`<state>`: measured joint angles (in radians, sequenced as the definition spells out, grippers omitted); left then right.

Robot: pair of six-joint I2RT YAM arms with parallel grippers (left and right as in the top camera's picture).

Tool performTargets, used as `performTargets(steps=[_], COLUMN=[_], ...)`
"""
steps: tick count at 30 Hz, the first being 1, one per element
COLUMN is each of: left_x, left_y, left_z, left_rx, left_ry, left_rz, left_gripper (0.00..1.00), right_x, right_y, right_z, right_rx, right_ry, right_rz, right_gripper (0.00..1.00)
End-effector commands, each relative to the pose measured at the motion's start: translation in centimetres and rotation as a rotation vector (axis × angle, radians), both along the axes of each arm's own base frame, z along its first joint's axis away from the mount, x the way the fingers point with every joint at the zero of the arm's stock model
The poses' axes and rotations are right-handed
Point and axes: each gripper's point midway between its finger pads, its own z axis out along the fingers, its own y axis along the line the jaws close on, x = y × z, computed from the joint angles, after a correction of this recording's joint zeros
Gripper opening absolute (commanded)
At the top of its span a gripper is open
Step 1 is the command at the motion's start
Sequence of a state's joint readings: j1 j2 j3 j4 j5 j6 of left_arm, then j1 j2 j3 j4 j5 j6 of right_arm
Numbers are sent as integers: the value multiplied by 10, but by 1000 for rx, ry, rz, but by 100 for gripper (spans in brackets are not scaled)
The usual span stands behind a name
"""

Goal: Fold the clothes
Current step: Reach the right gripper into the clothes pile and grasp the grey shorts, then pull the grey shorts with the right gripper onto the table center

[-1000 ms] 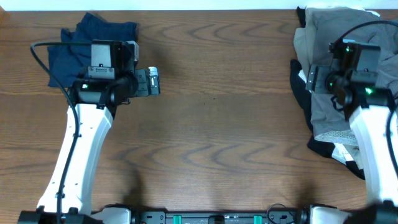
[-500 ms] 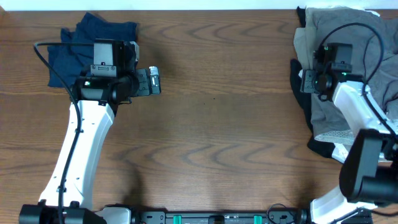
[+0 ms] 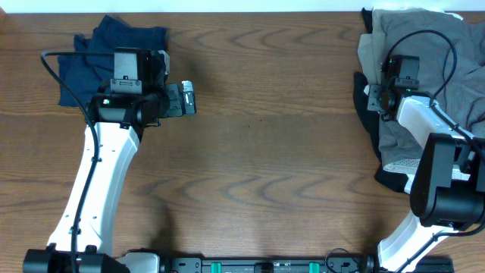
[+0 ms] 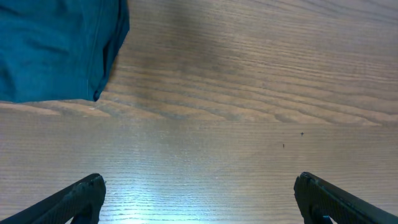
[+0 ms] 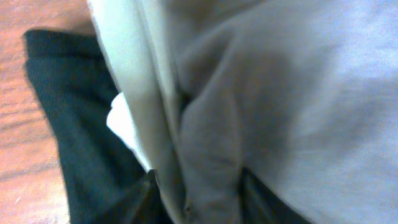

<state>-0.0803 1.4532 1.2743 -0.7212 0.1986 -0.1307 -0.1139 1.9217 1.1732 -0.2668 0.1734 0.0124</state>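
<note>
The right claw is sunk into the pile of clothes at the right edge of the desk. Its two fingers stand either side of a raised fold of the grey shorts. They are partly drawn in, but whether they already pinch the cloth I cannot tell. Just beside that fold lie a pale layer and a black garment, the black one spilling onto the bare wood.

The left claw is spread wide and holds nothing. It hangs over bare desk near the far left corner, just beside a navy garment that lies there folded.

The step in hand looks like picking one piece out of the pile, so the folding of that piece has not begun. The next move calls for a firm grip on the grey fold alone, without the pale layer, then a lift and a drag toward the open middle of the desk. There the left claw could take a second corner to spread it flat.
</note>
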Motion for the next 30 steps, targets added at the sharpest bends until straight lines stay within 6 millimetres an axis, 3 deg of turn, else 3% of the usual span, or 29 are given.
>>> performTargets(steps=[1,5,9,12,18,21,25,30], left_x=[5,6,7,7,-3,-12,-27,-36], left_y=[-1,-1,-1,7,44,64,84,96], left_z=[8,9,10,12,50,72,89,84], left_rx=[-5,-6,-6,11,16,19,27,31], left_ry=[-21,-27,-32,-37,-143,-204,-244,-210], left_rz=[-1,0,-1,23,123,181,240,279], left_gripper=[98,98,98,98,98,98,98,98], right_x=[-2,-2,-3,-5,-13,-20,-28,-33], right_y=[-8,-7,0,16,92,136,208,292], right_z=[1,18,54,90,179,205,209,190], right_rx=[-29,-14,0,37,172,208,263,330], right_ry=[-2,-34,-97,-165,-371,-434,-447,-439], right_rz=[-32,-47,-29,18,242,331,476,623], right_gripper=[23,1,1,1,1,1,1,1])
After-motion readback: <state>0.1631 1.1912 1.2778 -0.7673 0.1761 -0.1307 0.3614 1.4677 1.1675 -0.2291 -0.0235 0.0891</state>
